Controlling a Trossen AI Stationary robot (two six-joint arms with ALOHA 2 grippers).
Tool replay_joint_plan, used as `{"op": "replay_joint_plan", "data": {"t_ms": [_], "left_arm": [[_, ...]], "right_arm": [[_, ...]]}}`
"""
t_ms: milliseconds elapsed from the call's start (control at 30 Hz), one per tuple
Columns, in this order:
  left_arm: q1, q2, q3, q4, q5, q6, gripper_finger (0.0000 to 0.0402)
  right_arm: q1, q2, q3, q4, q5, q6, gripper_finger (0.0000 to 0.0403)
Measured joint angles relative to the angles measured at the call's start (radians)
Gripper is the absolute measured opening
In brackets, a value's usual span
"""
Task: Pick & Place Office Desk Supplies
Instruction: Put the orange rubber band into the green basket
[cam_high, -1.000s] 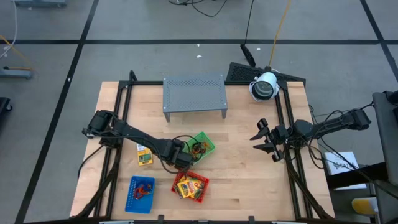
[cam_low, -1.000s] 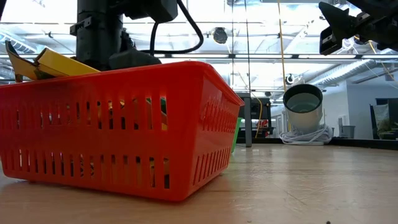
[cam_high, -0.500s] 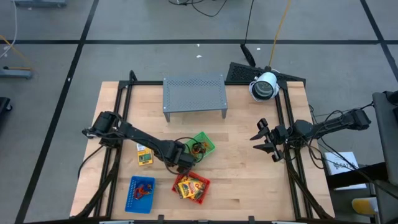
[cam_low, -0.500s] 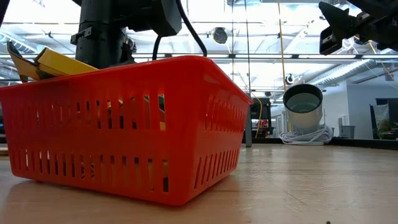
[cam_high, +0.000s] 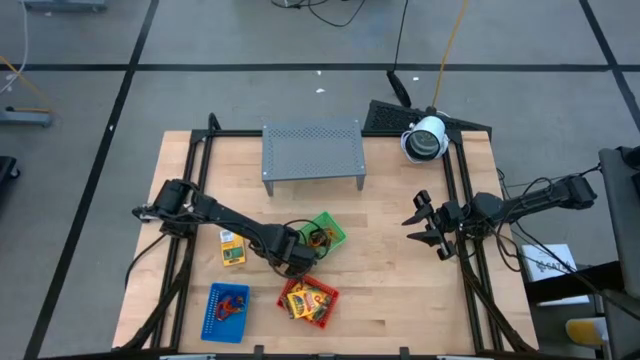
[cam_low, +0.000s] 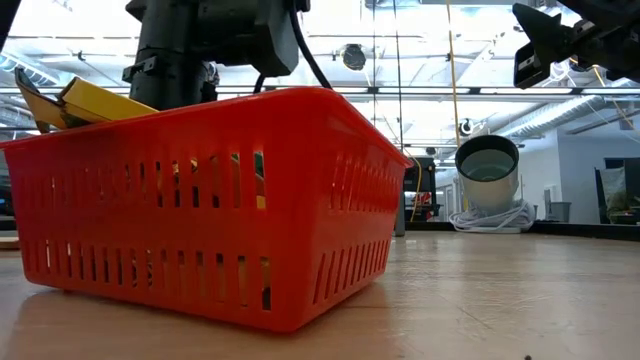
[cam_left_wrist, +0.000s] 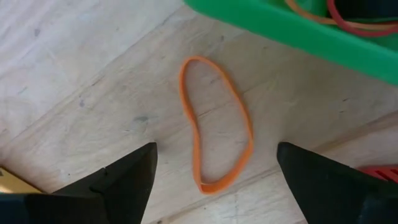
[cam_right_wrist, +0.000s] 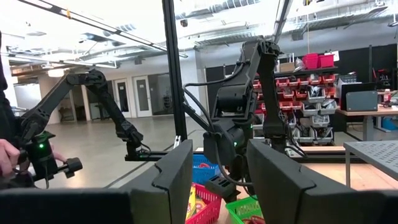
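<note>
An orange rubber band (cam_left_wrist: 214, 186) lies flat on the wooden table, just beside the green tray (cam_left_wrist: 292, 28), which holds more bands. My left gripper (cam_left_wrist: 216, 152) points straight down over it, open, one finger on each side of the loop and touching neither side. In the high view this gripper (cam_high: 297, 258) stands between the green tray (cam_high: 326, 231) and the red tray (cam_high: 307, 300), and hides the band. A yellow packet (cam_high: 232, 250) lies on the table to its left. My right gripper (cam_high: 430, 226) waits open at the table's right. My left gripper has one finger (cam_left_wrist: 336, 186) close beside the red tray's edge (cam_left_wrist: 380, 171). I cannot tell whether it touches the tray. It touches nothing else.
The red tray (cam_low: 200, 200) holds yellow packets and fills the low view's left. A blue tray (cam_high: 225, 310) with red bands sits near the front left. A grey perforated rack (cam_high: 312, 152) stands at the back, and a white round device (cam_high: 425, 140) at the back right.
My left gripper has come down a little toward the table between the green and red trays. In the low view the red tray has shifted slightly, its near corner moving to the right.
</note>
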Motion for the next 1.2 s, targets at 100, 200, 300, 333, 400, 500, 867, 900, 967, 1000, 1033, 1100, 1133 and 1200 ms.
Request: {"op": "replay_joint_plan", "data": {"t_ms": [100, 200, 300, 333, 400, 500, 867, 900, 967, 1000, 1033, 1100, 1133, 1200], "left_arm": [[0.003, 0.0, 0.0, -0.014, 0.0, 0.001, 0.0346], [0.006, 0.001, -0.001, -0.014, 0.014, 0.014, 0.0347], [0.015, 0.003, -0.001, -0.005, 0.05, 0.03, 0.0346], [0.018, 0.003, -0.002, 0.0, 0.061, 0.032, 0.0347], [0.019, 0.003, -0.002, 0.002, 0.064, 0.035, 0.0346], [0.018, 0.003, -0.002, 0.006, 0.064, 0.035, 0.0346], [0.017, 0.003, -0.004, 0.04, 0.065, 0.045, 0.03], [0.017, 0.003, -0.004, 0.042, 0.066, 0.045, 0.0287], [0.017, 0.004, -0.004, 0.044, 0.069, 0.05, 0.0261], [0.017, 0.004, -0.004, 0.044, 0.07, 0.054, 0.0247], [0.016, 0.004, -0.004, 0.044, 0.071, 0.056, 0.0234], [0.016, 0.004, -0.004, 0.045, 0.071, 0.056, 0.0208], [0.016, 0.004, -0.004, 0.046, 0.071, 0.056, 0.0195], [0.016, 0.004, -0.004, 0.046, 0.069, 0.056, 0.0171]], "right_arm": [[0.0, 0.0, 0.0, 0.0, 0.0, 0.0, 0.0141], [0.0, 0.0, 0.0, 0.0, 0.0, 0.0, 0.0141], [0.0, 0.0, 0.0, 0.0, 0.0, 0.0, 0.0141], [0.0, 0.0, 0.0, 0.0, 0.0, 0.0, 0.0141], [0.0, 0.0, 0.0, 0.0, 0.0, 0.0, 0.0141], [0.0, 0.0, 0.0, 0.0, 0.0, 0.0, 0.0141], [0.0, 0.0, 0.0, 0.0, 0.0, 0.0, 0.0141], [0.0, 0.0, 0.0, 0.0, 0.0, 0.0, 0.0141], [0.0, 0.0, 0.0, 0.0, 0.0, 0.0, 0.0141], [0.0, 0.0, 0.0, 0.0, 0.0, 0.0, 0.0141], [0.0, 0.0, 0.0, 0.0, 0.0, 0.0, 0.0141], [0.0, 0.0, 0.0, 0.0, 0.0, 0.0, 0.0141], [0.0, 0.0, 0.0, 0.0, 0.0, 0.0, 0.0141], [0.0, 0.0, 0.0, 0.0, 0.0, 0.0, 0.0141]]}}
